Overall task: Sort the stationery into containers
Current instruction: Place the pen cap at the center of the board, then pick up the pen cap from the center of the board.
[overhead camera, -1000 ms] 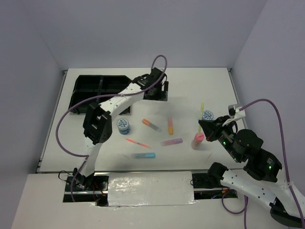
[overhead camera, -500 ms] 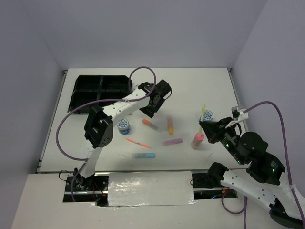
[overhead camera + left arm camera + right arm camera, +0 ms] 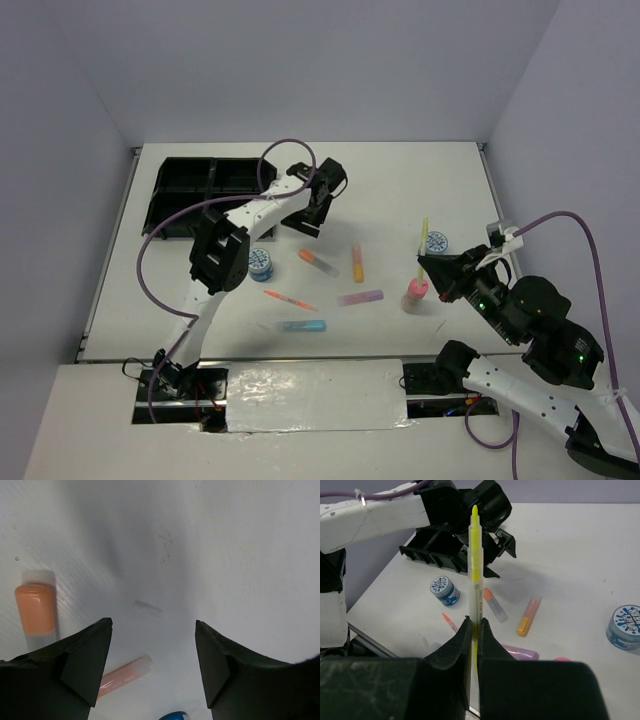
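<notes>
Gripping the yellow pen (image 3: 475,565), the right tool (image 3: 474,626) held it upright.
The left tool (image 3: 152,625) stood wide over the worktop (image 3: 250,555), an orange highlighter (image 3: 35,607) near one finger.

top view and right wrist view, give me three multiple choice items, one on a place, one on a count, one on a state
1. Where on the table does the black tray sit?
A. far left corner
B. near right corner
C. centre

2. How many blue-white jars stand on the table?
A. one
B. two
C. four

3. What is the right gripper doing?
A. open and empty
B. shut on a jar
C. shut on the yellow pen

Answers:
1 A: in the top view the tray lies against the far left edges of the table.
2 B: one jar stands left of centre and the other on the right side.
3 C: in the right wrist view the fingers pinch the pen, which stands upright between them.
</notes>
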Robot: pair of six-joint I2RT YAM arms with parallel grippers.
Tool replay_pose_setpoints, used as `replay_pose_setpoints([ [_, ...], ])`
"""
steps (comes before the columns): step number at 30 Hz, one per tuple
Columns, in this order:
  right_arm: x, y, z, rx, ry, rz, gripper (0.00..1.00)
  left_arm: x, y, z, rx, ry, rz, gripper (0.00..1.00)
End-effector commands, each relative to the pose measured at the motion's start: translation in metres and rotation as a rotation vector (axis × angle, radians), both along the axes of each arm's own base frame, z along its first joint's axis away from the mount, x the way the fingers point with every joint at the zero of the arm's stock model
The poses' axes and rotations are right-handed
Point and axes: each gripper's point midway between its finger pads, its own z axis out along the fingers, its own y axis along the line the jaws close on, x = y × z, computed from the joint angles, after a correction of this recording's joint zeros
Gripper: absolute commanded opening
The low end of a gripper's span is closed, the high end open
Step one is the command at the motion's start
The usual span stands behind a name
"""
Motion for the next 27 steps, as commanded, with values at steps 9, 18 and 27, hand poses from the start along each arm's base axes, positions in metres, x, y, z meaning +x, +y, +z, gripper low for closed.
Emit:
replay_pose_setpoints([
  [9, -0.004, 0.0, -0.003, -0.031, -0.015, 0.028, 0.0, -0.006, -0.027, -0.034, -0.057, 0.048, 0.039, 0.79],
  [18, -0.007, -0.003, -0.005, -0.047, -0.019, 0.037, 0.0, -0.003, -0.029, -0.043, -0.048, 0.047, 0.06, 0.79],
  [27, -0.009, -0.008, -0.003, -0.049, -0.039, 0.031, 0.0, -0.007, -0.025, -0.055, -0.018, 0.073, 0.064, 0.76],
])
